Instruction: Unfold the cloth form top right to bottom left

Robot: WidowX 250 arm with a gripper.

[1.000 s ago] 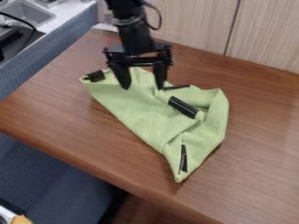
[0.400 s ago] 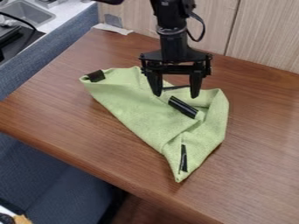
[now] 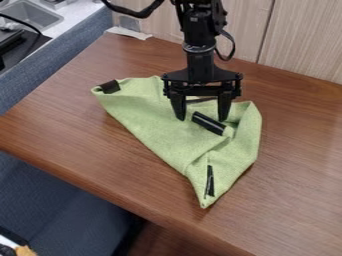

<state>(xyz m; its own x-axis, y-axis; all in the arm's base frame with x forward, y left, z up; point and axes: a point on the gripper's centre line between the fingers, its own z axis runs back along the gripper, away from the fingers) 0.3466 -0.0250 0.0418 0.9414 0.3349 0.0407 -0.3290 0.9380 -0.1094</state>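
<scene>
The black gripper [image 3: 202, 119] hangs over the upper right part of the cloth, its two fingers apart, one on each side of a black strip on the fabric. Whether the fingertips touch the cloth I cannot tell. The light green cloth [image 3: 157, 132] lies folded on the wooden table, roughly a triangle with a corner pointing down toward the front. Black pieces mark it at the left corner, near the middle and by the bottom corner. Loose folds run along its right side.
The brown wooden table [image 3: 80, 130] has its front edge running from the left down to the lower right. A wood-panelled wall [image 3: 300, 40] stands behind it. At the upper left are a grey sink [image 3: 33, 14] and counter, beyond a blue-grey padded side.
The gripper has moved right across the cloth from its upper left part, then slightly down toward the fabric. The cloth has kept its shape.
</scene>
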